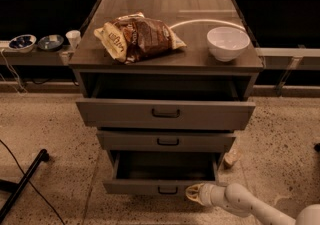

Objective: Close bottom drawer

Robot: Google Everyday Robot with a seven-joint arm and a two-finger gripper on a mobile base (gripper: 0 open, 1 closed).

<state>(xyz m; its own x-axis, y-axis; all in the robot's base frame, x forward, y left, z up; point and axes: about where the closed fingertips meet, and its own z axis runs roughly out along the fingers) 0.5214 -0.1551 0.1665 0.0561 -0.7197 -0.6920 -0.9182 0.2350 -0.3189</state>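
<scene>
Open bottom drawer (142, 187), hand (192, 192) at front

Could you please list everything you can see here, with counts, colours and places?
cabinet: one, grey-brown, centre
chip bag: one, brown and yellow, cabinet top, left
bowl: one, white, cabinet top, right
top drawer: one, grey-brown, pulled out
middle drawer: one, grey-brown, slightly out
bottom drawer: one, grey-brown, pulled out
small dishes: two, bluish, left shelf
cup: one, white, beside the dishes
pole: one, black, floor, lower left
gripper: one, pale, at the bottom drawer's front, right of its handle
arm: one, white, lower right
</scene>
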